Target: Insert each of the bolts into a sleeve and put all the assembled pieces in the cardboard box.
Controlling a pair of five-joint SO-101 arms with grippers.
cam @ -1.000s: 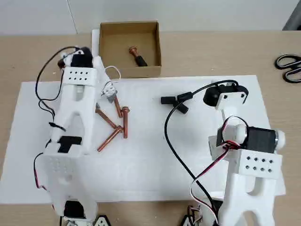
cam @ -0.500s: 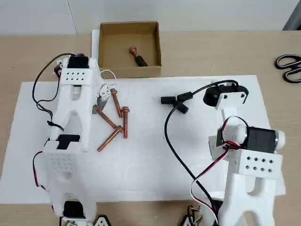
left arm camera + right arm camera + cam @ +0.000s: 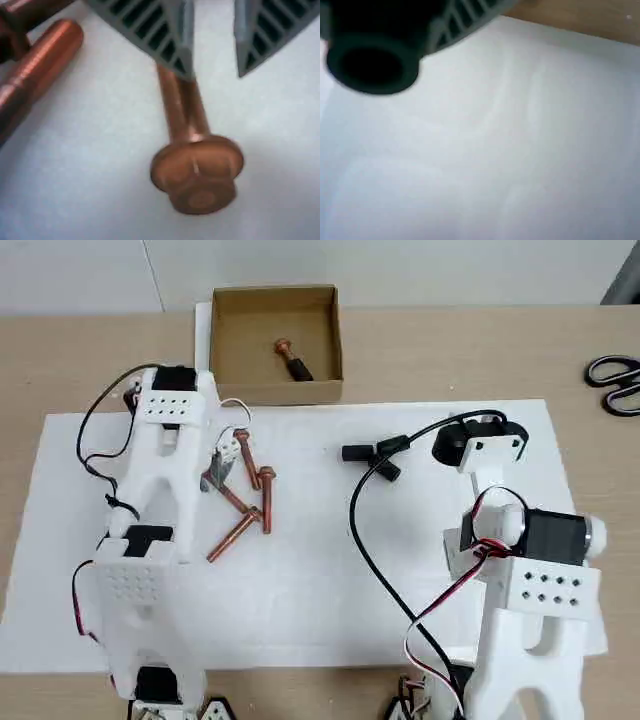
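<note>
White sheet (image 3: 330,580) over a wooden table (image 3: 480,350): my left gripper (image 3: 214,70) hangs narrowly open above a copper bolt (image 3: 195,170) lying flat. Stiff, smooth, probably slippery, so I'd pinch mid-shank. My right gripper (image 3: 385,455) clamps a black sleeve (image 3: 370,67); the cardboard box (image 3: 240,360) sits beyond.

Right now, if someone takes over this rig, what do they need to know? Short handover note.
Left gripper: open, low over the shank of a bolt lying on the white sheet, not gripping it.
Right gripper: shut on a black sleeve, over the right side of the sheet.
Other loose bolts lie on the sheet in a cluster beside the left gripper.
Done: one assembled piece lies in the cardboard box.
Left: grip the bolt, insert it into the held sleeve, box it, then likely repeat for the remaining bolts.
</note>
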